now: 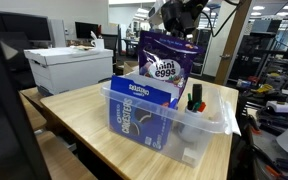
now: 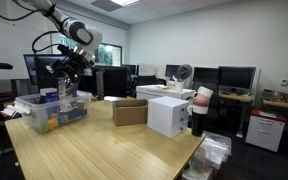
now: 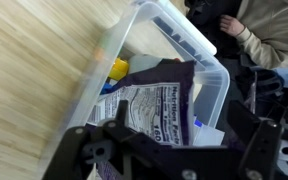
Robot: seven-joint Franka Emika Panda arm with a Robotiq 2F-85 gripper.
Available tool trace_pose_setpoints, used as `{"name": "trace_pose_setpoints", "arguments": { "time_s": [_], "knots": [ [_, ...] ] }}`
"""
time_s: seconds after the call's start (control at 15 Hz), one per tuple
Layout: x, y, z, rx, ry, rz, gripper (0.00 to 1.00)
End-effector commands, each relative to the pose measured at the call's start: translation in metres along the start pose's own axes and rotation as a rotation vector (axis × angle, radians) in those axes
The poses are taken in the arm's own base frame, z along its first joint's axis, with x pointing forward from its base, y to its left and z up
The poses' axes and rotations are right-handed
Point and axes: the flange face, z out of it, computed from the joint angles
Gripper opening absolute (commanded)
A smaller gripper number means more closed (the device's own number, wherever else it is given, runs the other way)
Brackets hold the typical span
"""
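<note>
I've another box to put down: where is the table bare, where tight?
The wooden table is bare across its near stretch, in front of the clear bin, the cardboard box and the white box. The bin is crowded with a purple bag and a blue box, under the open pincer.

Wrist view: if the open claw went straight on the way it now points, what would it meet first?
Most likely the purple Mini Eggs bag, standing in the clear plastic bin right beneath the claw; how far off it is cannot be judged.
</note>
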Motion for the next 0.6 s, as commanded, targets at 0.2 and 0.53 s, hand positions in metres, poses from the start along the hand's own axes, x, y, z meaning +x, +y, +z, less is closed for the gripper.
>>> {"name": "trace_pose_setpoints", "arguments": {
  "time_s": [0.2,0.53],
  "knots": [
    [-0.029,0.027,-0.023,0.258,-0.014,0.029,1.0],
    [-0.076,0.067,-0.055,0.041,0.184,0.186,1.0]
  ]
}}
